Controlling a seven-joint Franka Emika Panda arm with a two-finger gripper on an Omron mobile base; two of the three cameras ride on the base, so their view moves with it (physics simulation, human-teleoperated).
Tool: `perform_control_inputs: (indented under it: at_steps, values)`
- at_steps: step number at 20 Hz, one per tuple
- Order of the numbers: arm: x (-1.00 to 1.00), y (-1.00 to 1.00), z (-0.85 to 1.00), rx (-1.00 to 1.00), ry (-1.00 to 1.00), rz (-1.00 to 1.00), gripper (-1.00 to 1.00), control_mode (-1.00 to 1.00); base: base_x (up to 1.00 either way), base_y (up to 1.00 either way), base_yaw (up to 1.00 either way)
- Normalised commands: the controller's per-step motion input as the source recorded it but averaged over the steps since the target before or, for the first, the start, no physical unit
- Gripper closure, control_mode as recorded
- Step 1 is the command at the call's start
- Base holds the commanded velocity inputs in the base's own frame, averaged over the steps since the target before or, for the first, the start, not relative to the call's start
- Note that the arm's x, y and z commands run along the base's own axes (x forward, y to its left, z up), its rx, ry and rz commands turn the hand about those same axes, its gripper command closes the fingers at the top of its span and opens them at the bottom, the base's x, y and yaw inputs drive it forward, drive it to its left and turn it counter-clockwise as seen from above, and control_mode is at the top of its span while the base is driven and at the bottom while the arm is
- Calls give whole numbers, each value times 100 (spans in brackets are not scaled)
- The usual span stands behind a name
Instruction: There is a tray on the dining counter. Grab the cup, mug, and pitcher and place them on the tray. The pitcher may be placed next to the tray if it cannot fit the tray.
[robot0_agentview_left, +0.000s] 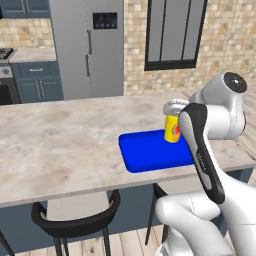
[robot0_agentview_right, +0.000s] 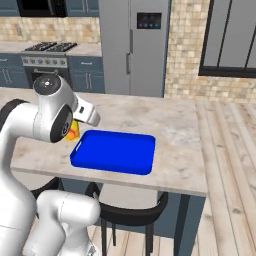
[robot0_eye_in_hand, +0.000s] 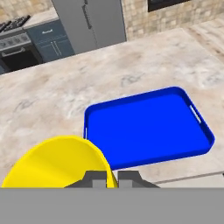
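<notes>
Gripper (robot0_eye_in_hand: 112, 177) clamped tight on the rim of the yellow cup (robot0_eye_in_hand: 59, 164), fingers pinching the wall of it from above rather than wrapping round the body. Makes sense for a handleless tumbler, leaves the bottom free to set down flat.

Cup (robot0_agentview_left: 172, 128) hanging off the bench (robot0_agentview_left: 60, 145), held up over the near edge of the blue tray (robot0_agentview_left: 155, 150). From the right base view just a sliver of yellow and orange (robot0_agentview_right: 73, 131) peeking out behind the arm, right at the tray's (robot0_agentview_right: 114, 152) left end. Hand view looking down past the cup at the tray (robot0_eye_in_hand: 146, 127), nothing in it yet.

Looks like the carry-over part, pretty much done. Probably just needs a bit more travel toward the tray's middle, then lower and let go. Only worry: a rim pinch can let the cup swing or tilt, so coming down on the raised lip instead of the flat floor would tip it. Mug and pitcher presumably waiting elsewhere, so early days for the whole job.
</notes>
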Motion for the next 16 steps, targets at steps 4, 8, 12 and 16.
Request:
perform_control_inputs:
  at_steps: [4, 8, 12, 16]
  values:
    - [29, 6, -38, 0, 0, 0, 100, -100, 0, 0, 0]
    - [37, 5, -16, 0, 0, 0, 100, -100, 0, 0, 0]
    - [39, 8, -8, 0, 0, 0, 100, -100, 0, 0, 0]
    - [33, 13, -19, 0, 0, 0, 100, -100, 0, 0, 0]
